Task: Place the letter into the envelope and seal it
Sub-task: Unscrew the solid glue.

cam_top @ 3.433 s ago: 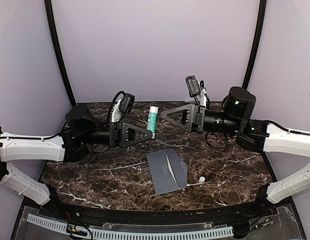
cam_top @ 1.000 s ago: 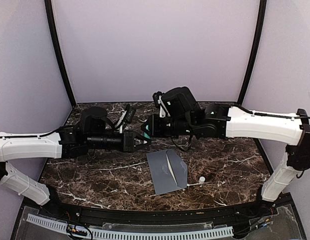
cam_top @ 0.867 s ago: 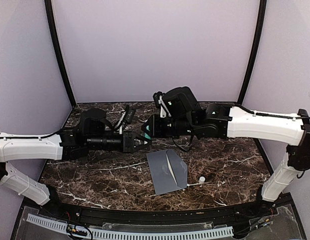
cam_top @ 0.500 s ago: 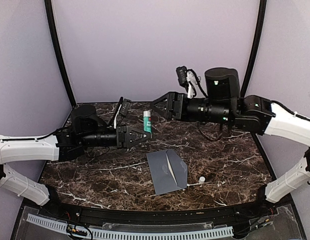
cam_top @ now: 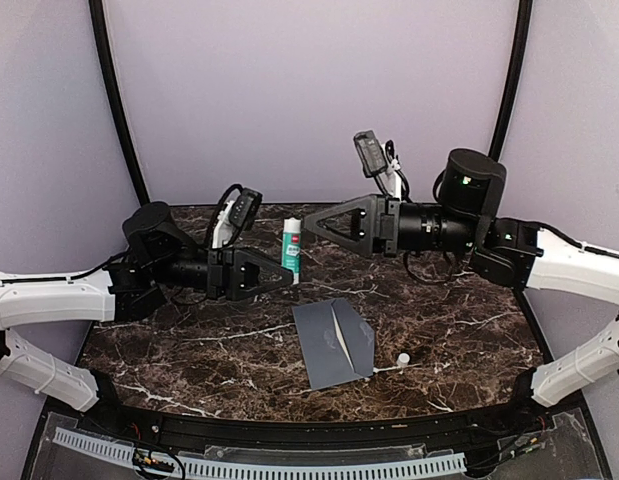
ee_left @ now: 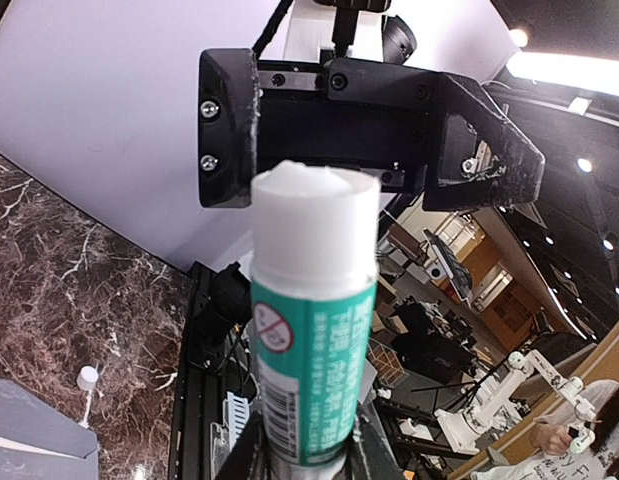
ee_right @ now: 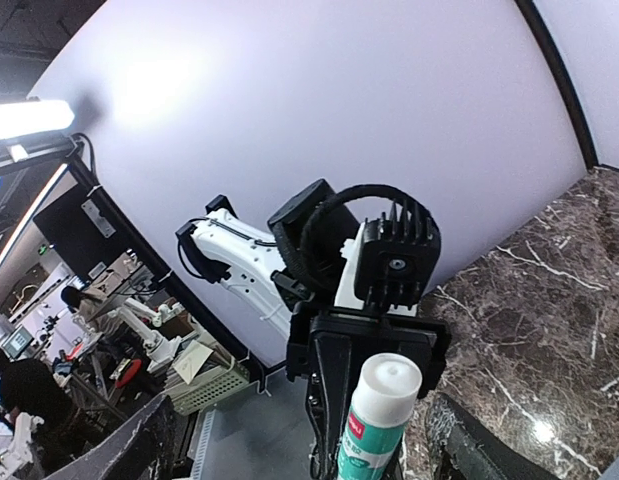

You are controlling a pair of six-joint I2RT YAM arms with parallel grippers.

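Left fingers hold upright glue stick; envelope lies apart.

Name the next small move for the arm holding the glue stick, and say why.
Probably the left gripper, jaws shut on the glue stick, should hold it steady while the right gripper closes on its top. The stick looks uncapped, a small white cap lies beside the envelope, and the right gripper, jaws open, is close to the stick.

The overhead view is sharp and softly, evenly lit, with bright lilac walls, a dark marble table and hardly any shadow beside the envelope. The 2 wrist views bend strongly at their edges. The left wrist view has ceiling lamps glaring at the top right behind a sharp glue stick, while in the right wrist view a strip light flares at the left and washes out the wall.
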